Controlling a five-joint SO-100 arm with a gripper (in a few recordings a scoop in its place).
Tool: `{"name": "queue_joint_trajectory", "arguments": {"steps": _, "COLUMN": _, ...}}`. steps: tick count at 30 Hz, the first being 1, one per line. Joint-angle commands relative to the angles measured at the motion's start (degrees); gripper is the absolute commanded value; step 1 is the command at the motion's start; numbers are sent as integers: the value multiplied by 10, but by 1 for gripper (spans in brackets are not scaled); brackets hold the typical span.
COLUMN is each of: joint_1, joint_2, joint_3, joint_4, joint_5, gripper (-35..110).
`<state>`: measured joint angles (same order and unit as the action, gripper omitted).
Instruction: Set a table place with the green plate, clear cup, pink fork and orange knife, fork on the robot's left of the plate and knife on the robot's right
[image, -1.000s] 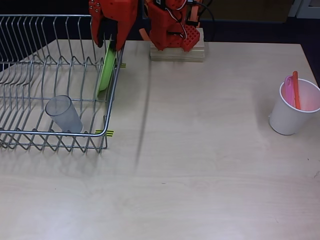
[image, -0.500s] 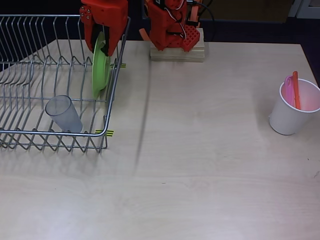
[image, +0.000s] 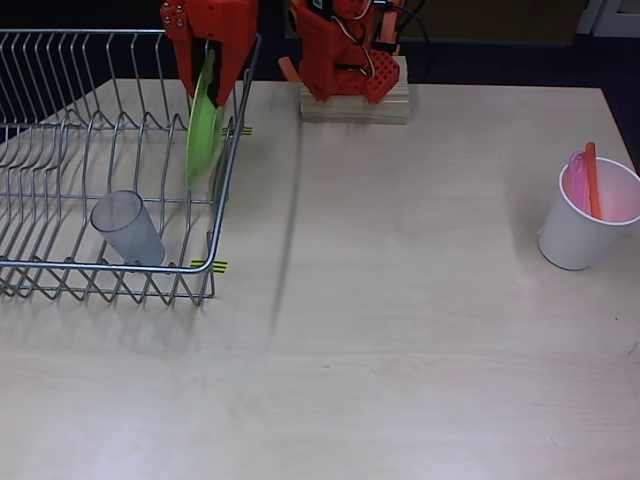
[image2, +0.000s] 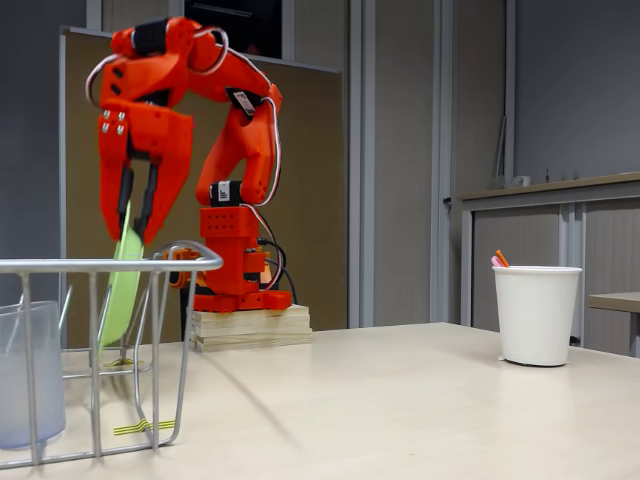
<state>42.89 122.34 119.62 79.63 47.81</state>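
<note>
The green plate (image: 203, 125) has swung a little since the earlier overhead frame, hanging on edge from the gripper (image2: 133, 232), whose fingers pinch its top rim. It hovers inside the wire dish rack (image: 60, 270), near the rack's right wall. Risk, I judge: the lower rim snagging that wall's wires on the way out, twisting it loose

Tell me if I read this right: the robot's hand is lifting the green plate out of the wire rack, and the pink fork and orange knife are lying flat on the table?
Not quite. The pink fork and orange knife stand in the white cup, as the overhead view shows. The hand does hold the green plate on edge at the wire rack.
</note>
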Motion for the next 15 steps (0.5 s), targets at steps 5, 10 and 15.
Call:
{"name": "queue_joint_trajectory", "arguments": {"steps": 5, "joint_1": -49, "joint_2": 83, "joint_3": -124, "joint_4": 50, "joint_5": -36, "gripper": 0}}
{"name": "queue_joint_trajectory", "arguments": {"steps": 10, "joint_1": -105, "joint_2": 103, "joint_3": -215, "joint_4": 81, "joint_5": -62, "gripper": 0}}
{"name": "queue_joint_trajectory", "arguments": {"steps": 15, "joint_1": -169, "joint_2": 98, "joint_3": -291, "joint_4": 105, "joint_5": -76, "gripper": 0}}
